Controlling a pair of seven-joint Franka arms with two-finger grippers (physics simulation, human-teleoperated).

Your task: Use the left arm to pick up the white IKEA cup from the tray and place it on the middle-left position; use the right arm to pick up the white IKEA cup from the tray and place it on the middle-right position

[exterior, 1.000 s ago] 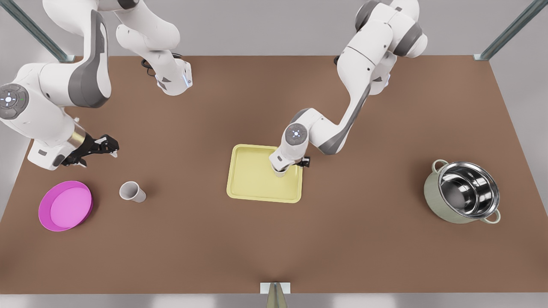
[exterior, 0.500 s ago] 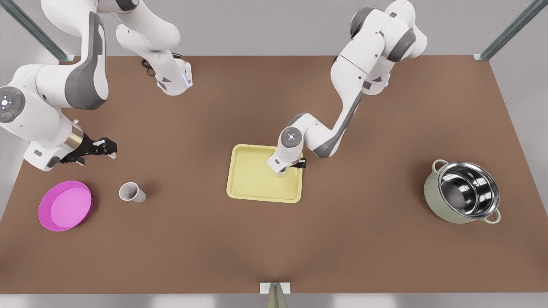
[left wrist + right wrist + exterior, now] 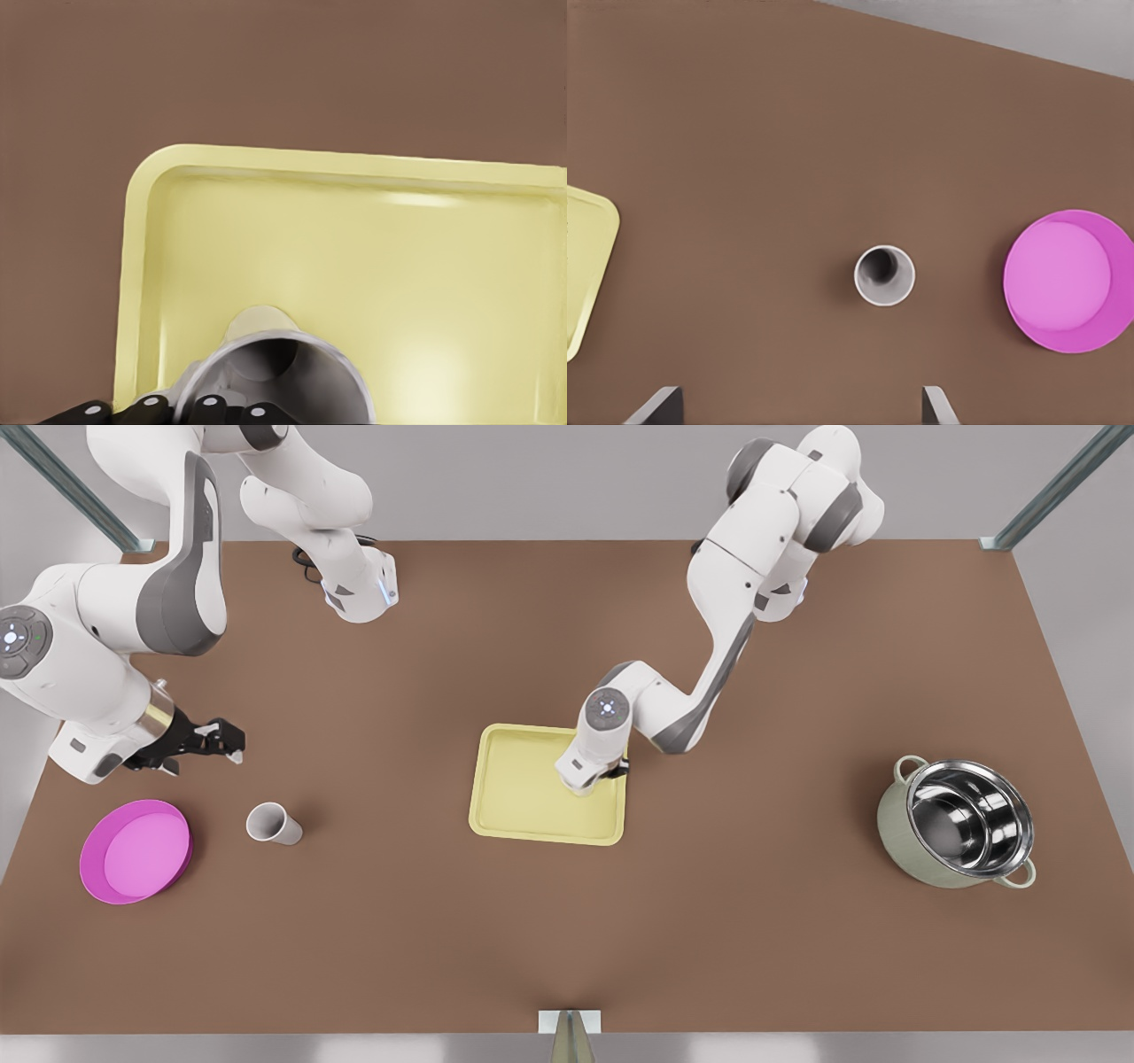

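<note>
One white cup [image 3: 275,376] stands on the right part of the yellow tray [image 3: 514,797], at the middle of the brown surface [image 3: 709,921]. The left gripper [image 3: 595,779] sits low over it, right at its rim; its jaws grip the cup. The other white cup [image 3: 273,823] stands upright on bare surface toward the front view's left, just beside the pink dish [image 3: 135,850]. The right gripper [image 3: 226,740] hangs beyond this cup, apart from it, jaws wide. A green pot [image 3: 961,824] stands at the far right.
</note>
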